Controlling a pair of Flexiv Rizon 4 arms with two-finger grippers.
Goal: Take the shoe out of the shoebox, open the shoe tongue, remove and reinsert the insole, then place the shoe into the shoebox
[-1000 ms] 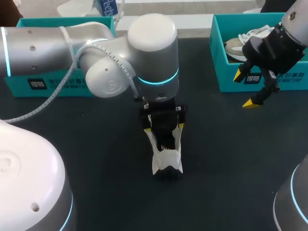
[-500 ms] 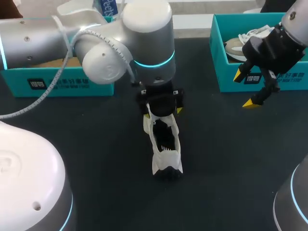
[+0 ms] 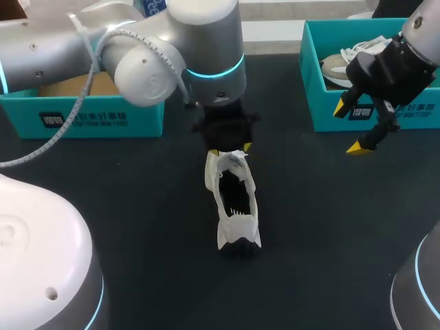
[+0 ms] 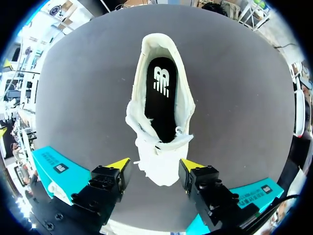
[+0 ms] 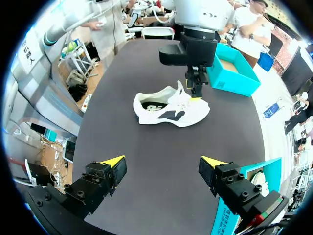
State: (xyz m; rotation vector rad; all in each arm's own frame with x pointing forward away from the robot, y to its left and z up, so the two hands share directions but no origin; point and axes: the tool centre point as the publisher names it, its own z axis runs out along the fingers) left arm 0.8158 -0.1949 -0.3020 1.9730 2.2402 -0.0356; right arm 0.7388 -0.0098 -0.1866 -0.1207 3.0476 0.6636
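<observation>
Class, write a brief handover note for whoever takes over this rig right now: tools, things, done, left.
Left tool: open, empty, over the toe end of the shoe.
Right tool: open, empty, by the right shoebox, which holds another shoe.
Shoe: upright on the table, outside the left shoebox too; insole inside it.
Done: shoe out, tongue looks opened.
Left: insole out and back in (cannot tell if done), shoe into shoebox.

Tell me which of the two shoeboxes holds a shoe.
The right shoebox by the right gripper: a beige shoe lies in it. The left shoebox shows only brown lining.
</observation>
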